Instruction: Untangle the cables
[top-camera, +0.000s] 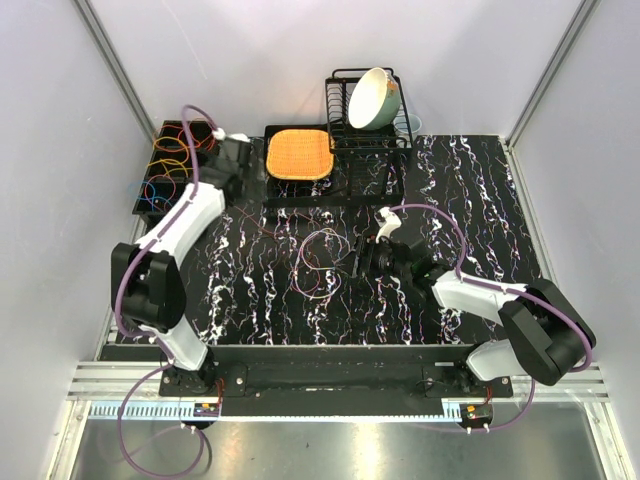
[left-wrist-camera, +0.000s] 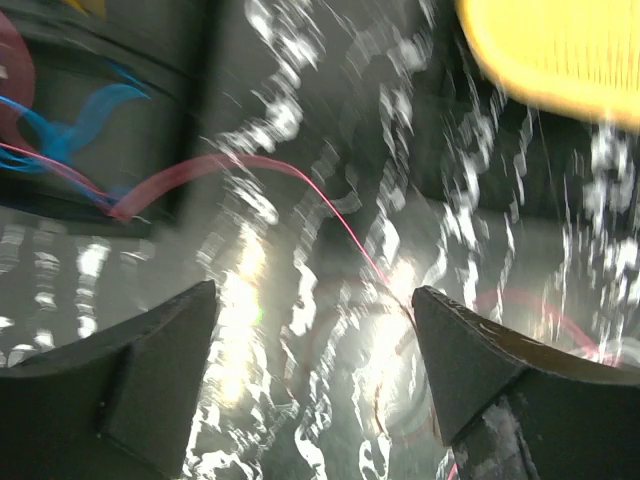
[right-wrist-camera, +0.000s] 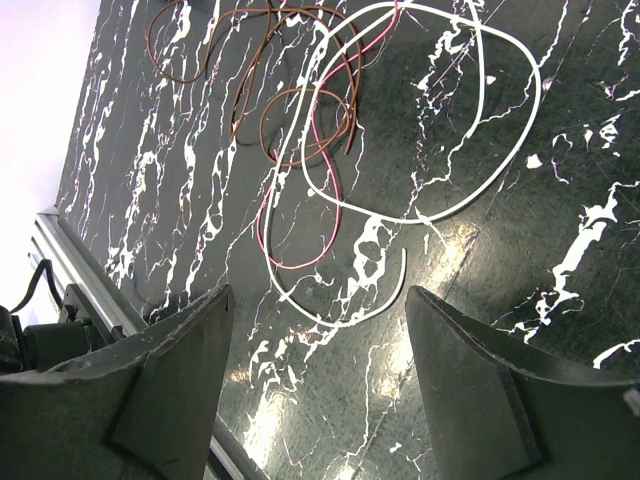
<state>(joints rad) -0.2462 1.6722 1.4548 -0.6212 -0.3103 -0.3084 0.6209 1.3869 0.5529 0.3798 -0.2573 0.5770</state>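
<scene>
A tangle of thin cables (top-camera: 318, 258) lies mid-table. In the right wrist view it shows as a white loop (right-wrist-camera: 425, 110), a pink cable (right-wrist-camera: 300, 225) and brown cables (right-wrist-camera: 262, 95), overlapping. More cables, orange, red and blue (top-camera: 168, 165), lie in a black bin at the far left. My right gripper (top-camera: 368, 258) is open and empty just right of the tangle (right-wrist-camera: 318, 292). My left gripper (top-camera: 238, 162) is open and empty beside the bin (left-wrist-camera: 313, 290). In its blurred view a red cable (left-wrist-camera: 250, 165) trails from the bin over the table, and blue cables (left-wrist-camera: 70, 130) lie inside.
A black bin (top-camera: 150, 200) stands at the far left. An orange woven mat (top-camera: 298, 153) lies on a black tray at the back. A black dish rack (top-camera: 345, 120) holds a cream bowl (top-camera: 374, 97). Grey walls close in the sides.
</scene>
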